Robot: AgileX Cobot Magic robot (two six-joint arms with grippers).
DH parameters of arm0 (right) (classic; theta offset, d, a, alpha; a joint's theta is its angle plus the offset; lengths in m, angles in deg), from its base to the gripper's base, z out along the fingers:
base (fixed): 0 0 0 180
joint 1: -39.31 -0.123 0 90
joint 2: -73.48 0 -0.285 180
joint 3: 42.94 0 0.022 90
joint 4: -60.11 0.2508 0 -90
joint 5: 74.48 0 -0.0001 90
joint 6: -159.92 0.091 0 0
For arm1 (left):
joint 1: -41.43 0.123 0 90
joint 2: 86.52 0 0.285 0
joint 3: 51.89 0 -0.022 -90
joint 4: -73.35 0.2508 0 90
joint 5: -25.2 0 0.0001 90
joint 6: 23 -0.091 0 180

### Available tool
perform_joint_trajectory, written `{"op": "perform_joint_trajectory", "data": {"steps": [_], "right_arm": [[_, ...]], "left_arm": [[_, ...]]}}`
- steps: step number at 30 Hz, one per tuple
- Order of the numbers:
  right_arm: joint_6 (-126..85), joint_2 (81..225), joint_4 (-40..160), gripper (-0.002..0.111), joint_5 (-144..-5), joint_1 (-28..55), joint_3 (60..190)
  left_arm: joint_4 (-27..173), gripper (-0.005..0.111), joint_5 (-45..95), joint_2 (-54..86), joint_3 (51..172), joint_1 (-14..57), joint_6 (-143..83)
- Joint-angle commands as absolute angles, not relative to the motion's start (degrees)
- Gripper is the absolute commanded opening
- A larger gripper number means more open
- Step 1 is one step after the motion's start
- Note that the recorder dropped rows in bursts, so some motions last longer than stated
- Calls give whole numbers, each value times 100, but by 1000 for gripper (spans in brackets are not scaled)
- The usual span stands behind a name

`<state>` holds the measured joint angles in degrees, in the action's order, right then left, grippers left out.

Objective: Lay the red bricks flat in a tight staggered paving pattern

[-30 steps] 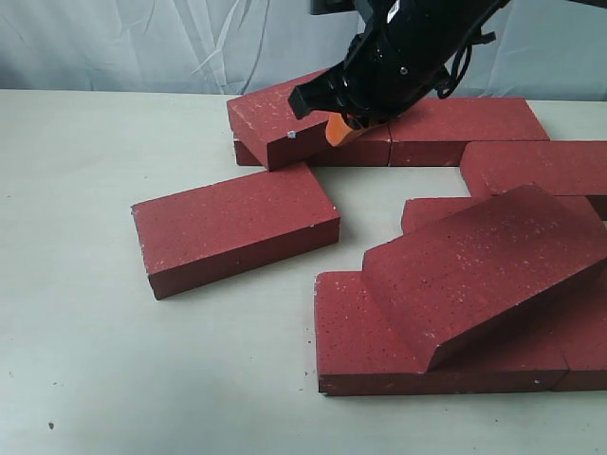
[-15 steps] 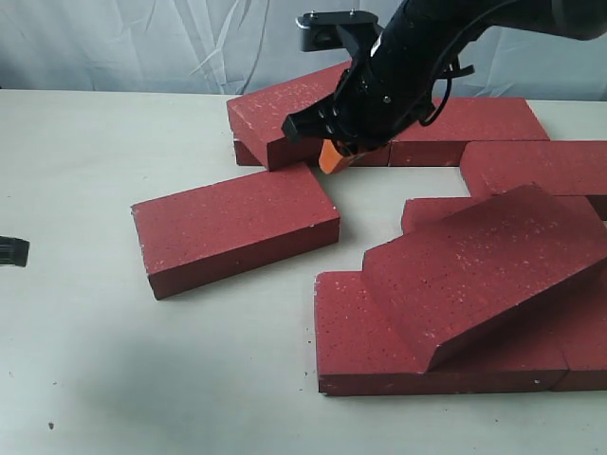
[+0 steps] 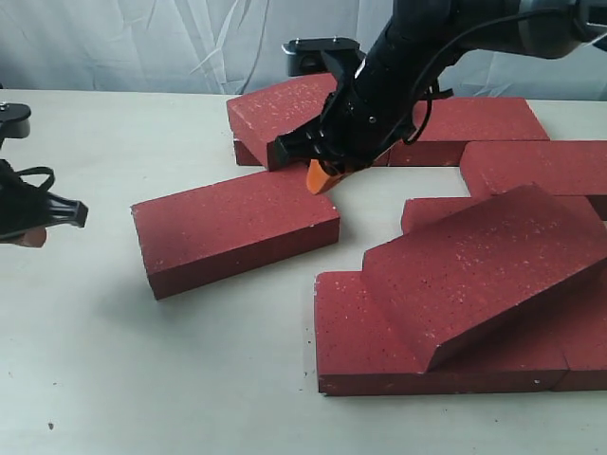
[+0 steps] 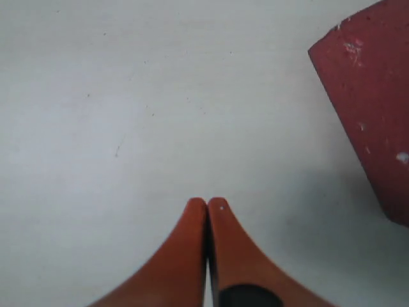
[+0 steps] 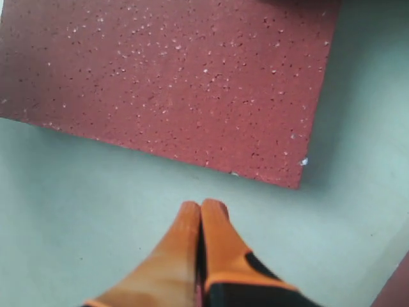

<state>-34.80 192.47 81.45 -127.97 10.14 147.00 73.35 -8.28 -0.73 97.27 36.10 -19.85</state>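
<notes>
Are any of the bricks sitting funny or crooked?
Yes. The front brick leans tilted on top of the flat bricks instead of lying flat. The back-left brick also sits tipped on another. The lone brick lies flat but turned askew, not lined up with the rest.

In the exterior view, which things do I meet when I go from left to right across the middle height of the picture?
left hand → lone flat brick → tilted brick
</notes>
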Motion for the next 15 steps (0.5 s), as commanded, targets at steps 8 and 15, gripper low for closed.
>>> {"op": "perform_joint_trajectory", "data": {"steps": [8, 15], "right_arm": [[-3690, 19728, 8147, -1, -12847, 210, 14700], [-3693, 20221, 8493, -1, -12569, -75, 14723]], "left_arm": [[6196, 0, -1264, -1757, 10926, 3618, -3224], [5440, 0, -1564, -2509, 11555, 3618, -4054]]}}
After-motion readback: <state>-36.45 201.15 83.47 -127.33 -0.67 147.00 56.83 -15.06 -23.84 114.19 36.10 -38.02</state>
